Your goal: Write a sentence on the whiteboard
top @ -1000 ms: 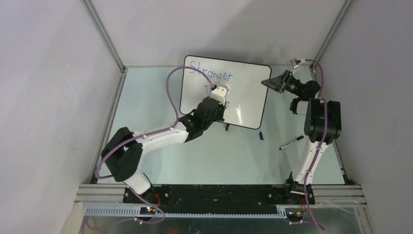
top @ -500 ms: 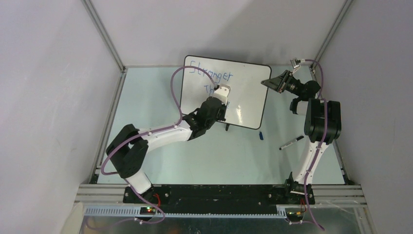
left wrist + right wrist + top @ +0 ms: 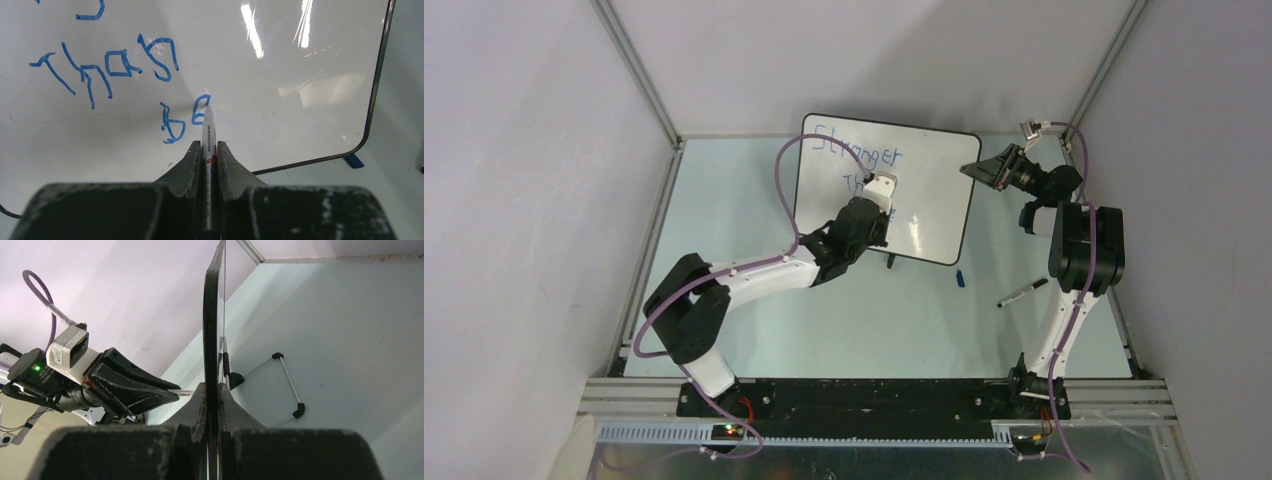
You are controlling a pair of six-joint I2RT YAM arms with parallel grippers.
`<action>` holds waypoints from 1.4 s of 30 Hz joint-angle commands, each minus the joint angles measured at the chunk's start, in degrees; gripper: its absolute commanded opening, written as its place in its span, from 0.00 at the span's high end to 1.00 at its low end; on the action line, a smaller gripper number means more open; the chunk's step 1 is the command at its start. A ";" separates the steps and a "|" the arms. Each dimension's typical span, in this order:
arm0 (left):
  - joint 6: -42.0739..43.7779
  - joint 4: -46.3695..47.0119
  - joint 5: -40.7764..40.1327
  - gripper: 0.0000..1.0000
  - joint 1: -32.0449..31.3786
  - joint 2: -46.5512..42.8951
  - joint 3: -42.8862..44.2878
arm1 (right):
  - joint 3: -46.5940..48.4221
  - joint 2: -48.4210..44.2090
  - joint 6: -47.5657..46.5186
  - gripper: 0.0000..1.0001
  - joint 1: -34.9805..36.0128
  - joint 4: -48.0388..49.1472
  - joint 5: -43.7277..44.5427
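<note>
Sentence (image 3: 120,75) stalled at "Be", unfinished; left gripper (image 3: 208,146), pinching marker (image 3: 208,125), barely moved; right gripper (image 3: 212,390) kept board (image 3: 924,190) edge clamped

A blue handwritten sentence (image 3: 856,148) is recorded on the whiteboard (image 3: 934,200). In the top view the first line is read as "Stranger"; beneath it only "Th" is made out, the rest being hidden. In the left wrist view the second line is read as "Than", and below it, offset to the right, "Be" is read. Fine print and a small red mark are noted on the barrel of the marker (image 3: 208,145); the print is too small to be read.
</note>
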 commanded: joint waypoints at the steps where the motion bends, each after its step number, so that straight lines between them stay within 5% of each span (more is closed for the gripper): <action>1: 0.53 1.22 -0.18 1.00 0.48 0.36 2.75 | 0.53 -4.42 2.88 1.00 0.11 2.41 0.49; 42: 1.00 -0.91 0.44 1.00 0.60 -2.70 0.25 | 0.54 -4.50 3.00 1.00 0.11 2.46 0.24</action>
